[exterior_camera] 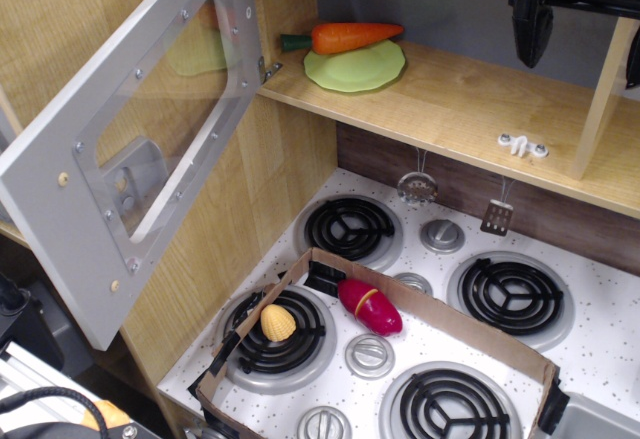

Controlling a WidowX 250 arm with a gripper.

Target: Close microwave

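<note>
The microwave's silver-grey door [70, 209] with its clear window [160, 109] stands wide open, swung out to the left from its hinge [268, 67]. I see its inner face with screws. The wooden cavity floor [450, 89] lies right of the hinge and holds a green plate [355, 67] and an orange carrot [355, 36]. My black gripper [583, 34] hangs at the top right above the cavity, far from the door. One finger [531, 24] shows left of a wooden post [610, 89], the other at the frame's edge. The jaws look open and empty.
Below is a toy stove [600, 349] with several burners and knobs. A cardboard fence [440, 319] encloses a yellow toy [279, 323] and a red-magenta toy vegetable [370, 306]. Small utensils [497, 217] hang under the shelf. A grey bracket [135, 174] shows through the door window.
</note>
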